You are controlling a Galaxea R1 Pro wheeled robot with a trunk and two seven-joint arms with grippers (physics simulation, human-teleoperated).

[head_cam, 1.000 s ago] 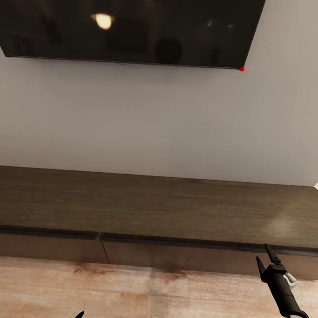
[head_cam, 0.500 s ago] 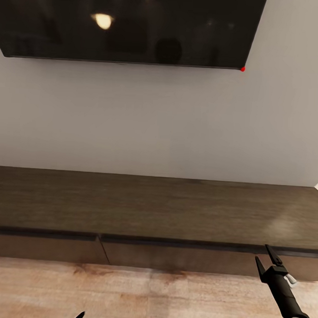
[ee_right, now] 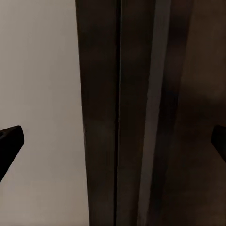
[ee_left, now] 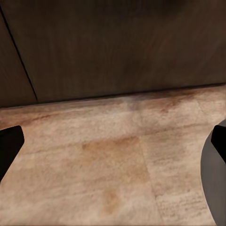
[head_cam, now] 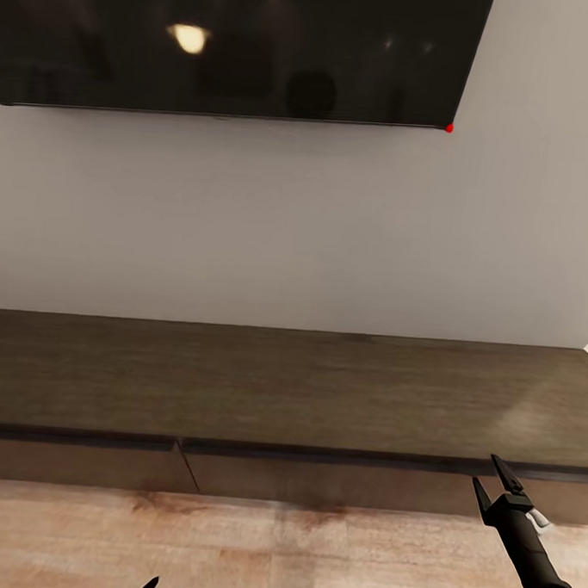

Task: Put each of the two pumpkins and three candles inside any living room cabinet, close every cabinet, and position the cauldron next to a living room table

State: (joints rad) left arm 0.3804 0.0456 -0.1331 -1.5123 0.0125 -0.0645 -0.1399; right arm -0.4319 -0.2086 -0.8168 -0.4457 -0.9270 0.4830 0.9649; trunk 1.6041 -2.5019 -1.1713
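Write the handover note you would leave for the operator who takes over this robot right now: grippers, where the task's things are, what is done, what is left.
Right gripper: open, empty, raised in front of the cabinet near its top front edge.
Left gripper: open, empty, low over the wooden floor, pointing at the cabinet's base.
Cabinet: the front panels in view look shut; its top is bare here. A television hangs on the wall above.
Pumpkins, candles, cauldron and table are not in these pictures, so nothing can be confirmed as stowed.
Left to check or do: stow the pumpkins and candles, shut every cabinet, set the cauldron beside the table.
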